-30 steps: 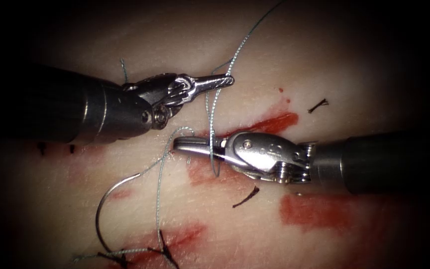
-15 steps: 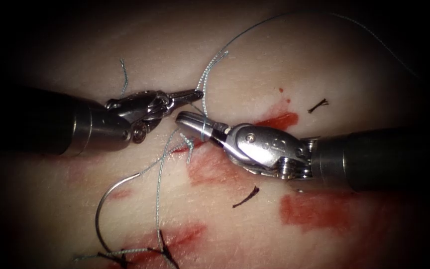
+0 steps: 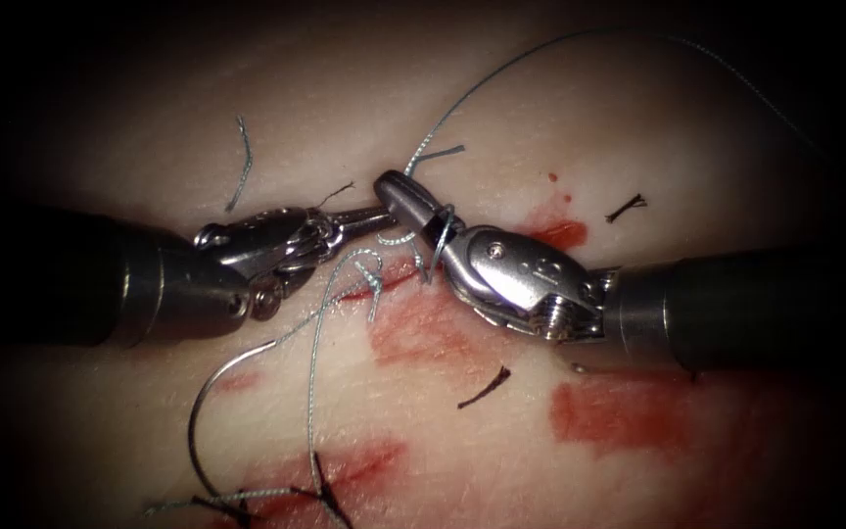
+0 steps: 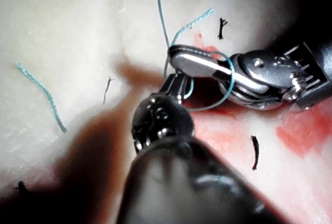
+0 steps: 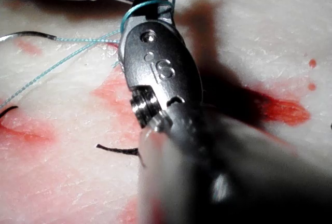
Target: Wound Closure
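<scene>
Right tool (image 3: 399,188) jaws together, a loop of thread (image 3: 440,238) wound round them; whether they pinch anything, cannot tell. Left tool (image 3: 369,214) tip slim and closed, meeting the right tool's tip; grip on thread cannot be told. Needle (image 3: 210,380) lies free on the tissue (image 3: 638,127), well below-left of both tools, held by neither, its lower end near the dark stitches. Thread runs from its upper end up toward the tools. Red fluid (image 3: 629,411) patches below the right tool.
</scene>
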Controlling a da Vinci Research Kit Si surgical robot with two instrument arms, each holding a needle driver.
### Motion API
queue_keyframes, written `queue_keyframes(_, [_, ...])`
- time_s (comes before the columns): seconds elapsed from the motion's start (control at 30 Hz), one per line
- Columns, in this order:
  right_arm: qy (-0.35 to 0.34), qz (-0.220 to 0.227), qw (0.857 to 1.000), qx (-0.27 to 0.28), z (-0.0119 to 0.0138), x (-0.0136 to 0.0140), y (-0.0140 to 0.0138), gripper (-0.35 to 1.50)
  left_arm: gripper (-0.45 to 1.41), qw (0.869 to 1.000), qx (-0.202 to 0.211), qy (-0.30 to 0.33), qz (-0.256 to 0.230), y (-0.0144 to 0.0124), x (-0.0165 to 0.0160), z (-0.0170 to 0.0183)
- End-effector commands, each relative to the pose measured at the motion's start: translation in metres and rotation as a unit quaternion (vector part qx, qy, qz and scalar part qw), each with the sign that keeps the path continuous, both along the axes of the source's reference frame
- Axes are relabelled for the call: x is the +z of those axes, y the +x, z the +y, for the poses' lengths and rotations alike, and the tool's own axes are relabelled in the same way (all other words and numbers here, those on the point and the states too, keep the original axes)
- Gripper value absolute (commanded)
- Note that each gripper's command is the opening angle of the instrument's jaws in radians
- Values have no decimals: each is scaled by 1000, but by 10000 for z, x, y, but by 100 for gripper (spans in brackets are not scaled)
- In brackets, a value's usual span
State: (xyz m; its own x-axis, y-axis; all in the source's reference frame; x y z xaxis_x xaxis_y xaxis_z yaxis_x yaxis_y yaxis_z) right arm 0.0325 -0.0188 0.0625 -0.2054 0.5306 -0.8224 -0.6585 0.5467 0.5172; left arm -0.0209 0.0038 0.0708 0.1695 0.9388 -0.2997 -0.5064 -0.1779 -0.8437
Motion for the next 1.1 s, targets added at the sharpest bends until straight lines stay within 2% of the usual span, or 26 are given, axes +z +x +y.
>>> queue_keyframes(0.03, [4, -2, 1000, 20, -2, 4, 7, -35, -45, 1000, 4, -9, 3, -5, 2, -3])
queue_keyframes(0.13, [11, 1, 999, 35, -2, 4, 3, -35, -45, 999, 9, -28, 13, -1, -2, 2])
queue_keyframes(0.43, [34, 9, 999, 26, -8, 3, -2, -35, -45, 998, -6, -48, 36, 14, -3, 13])
queue_keyframes(0.63, [54, -23, 998, 15, -15, 13, -2, -35, -45, 998, -4, -47, 28, 10, -9, 11])
queue_keyframes(1.07, [61, -25, 998, 10, -14, 25, -6, -35, -45, 999, 3, -51, 14, -2, -20, 7])
queue_keyframes(1.1, [61, -26, 998, 9, -14, 25, -5, -25, -45, 999, 3, -51, 14, -2, -20, 7])
